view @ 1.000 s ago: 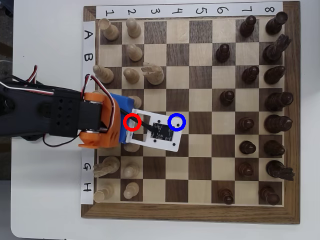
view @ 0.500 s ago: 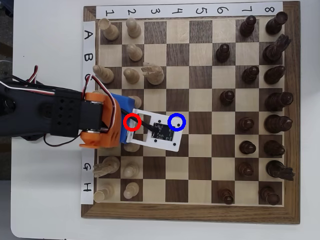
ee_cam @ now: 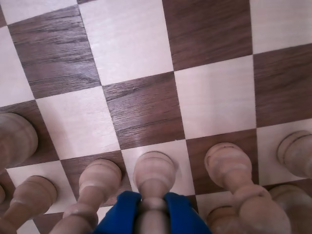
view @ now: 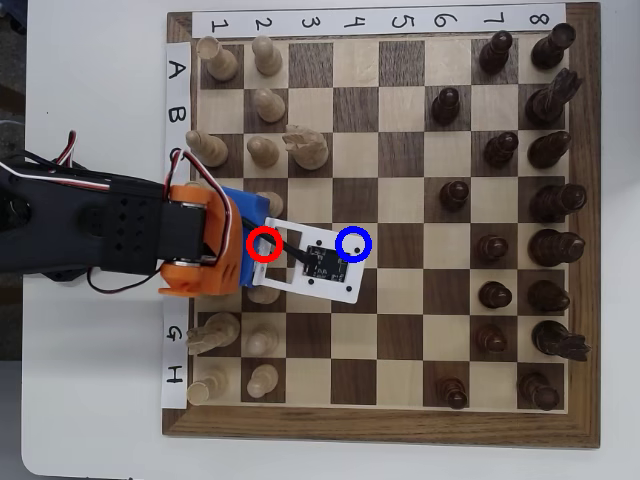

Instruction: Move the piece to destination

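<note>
In the wrist view the piece (ee_cam: 154,171), a pale pawn with a round head, stands at the bottom centre on a light square. My gripper (ee_cam: 154,204) is shut on its neck, one blue finger (ee_cam: 121,210) pressed to each side. Its base is in plain view. In the overhead view my orange and black arm (view: 190,245) reaches in from the left, and the white wrist camera board (view: 315,265) covers the gripper and the pawn at the red ring (view: 264,245). The destination (view: 354,243), a light square with a blue ring, lies two squares to the right and is bare.
Pale pawns (ee_cam: 100,178) (ee_cam: 228,163) stand close on either side of the held one. More pale pieces (view: 262,150) fill the board's left columns and dark pieces (view: 490,248) the right columns. The wooden board (view: 385,428) lies on a white table.
</note>
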You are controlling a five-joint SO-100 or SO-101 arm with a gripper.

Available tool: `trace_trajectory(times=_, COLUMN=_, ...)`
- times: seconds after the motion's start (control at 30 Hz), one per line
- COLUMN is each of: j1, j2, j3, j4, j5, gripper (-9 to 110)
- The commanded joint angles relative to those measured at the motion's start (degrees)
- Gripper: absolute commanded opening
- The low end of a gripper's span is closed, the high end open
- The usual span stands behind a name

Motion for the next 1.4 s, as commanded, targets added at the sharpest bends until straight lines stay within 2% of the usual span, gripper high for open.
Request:
trace_trajectory(times=0.0, j1=1.5, j2=3.0, j3=-6.0, j4=2.0, j5=17.3, gripper=0)
trace_trajectory(times=1.1, j1=4.4, j2=8.3, j3=-24.3, j4=16.5, j5=14.1, gripper=0)
trace_trajectory(times=1.37, j1=3.0, j2=9.0, j3=-31.7, j4=23.4, j5=13.8, gripper=0)
